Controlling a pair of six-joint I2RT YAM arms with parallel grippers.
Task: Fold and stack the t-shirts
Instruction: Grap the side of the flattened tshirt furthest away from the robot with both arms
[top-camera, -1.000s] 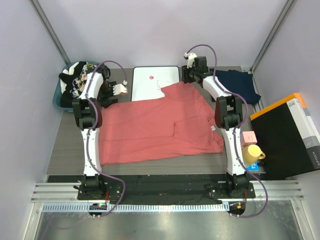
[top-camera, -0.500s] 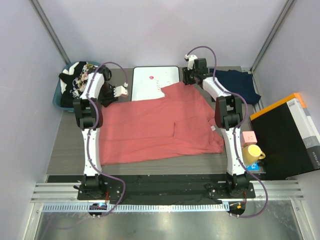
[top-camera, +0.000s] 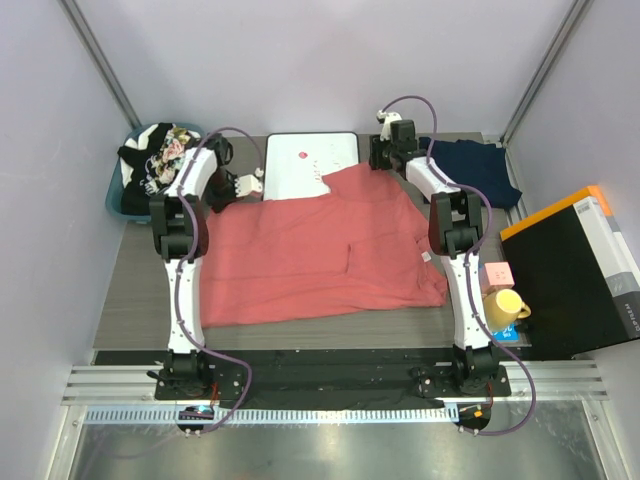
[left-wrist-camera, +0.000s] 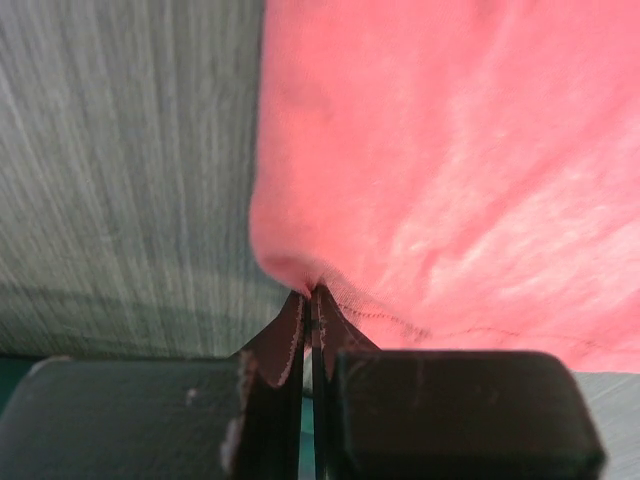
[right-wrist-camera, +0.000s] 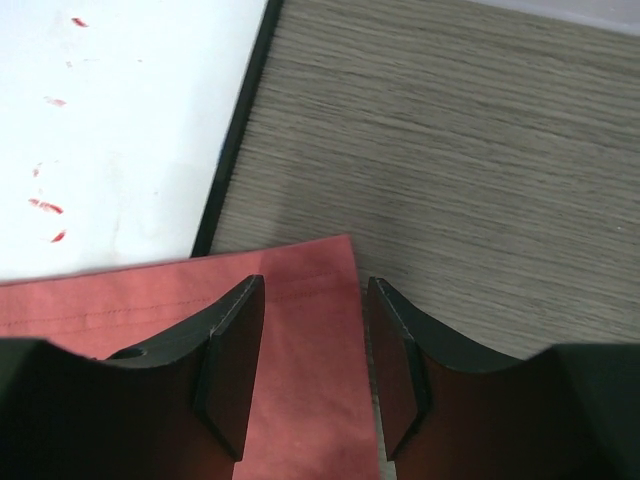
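The plain salmon-red cloth t-shirt (top-camera: 320, 250) is being clenched at its edge by the left gripper (left-wrist-camera: 308, 300) and framed at a corner by the spread right gripper (right-wrist-camera: 312, 300)

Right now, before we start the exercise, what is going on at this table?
Two robot arms are working on a red t-shirt spread flat on the table. The left gripper is shut on the shirt's far left corner. The right gripper is open, its fingers straddling the far right corner beside the white board. A navy shirt lies far right; a pile of other shirts sits far left.
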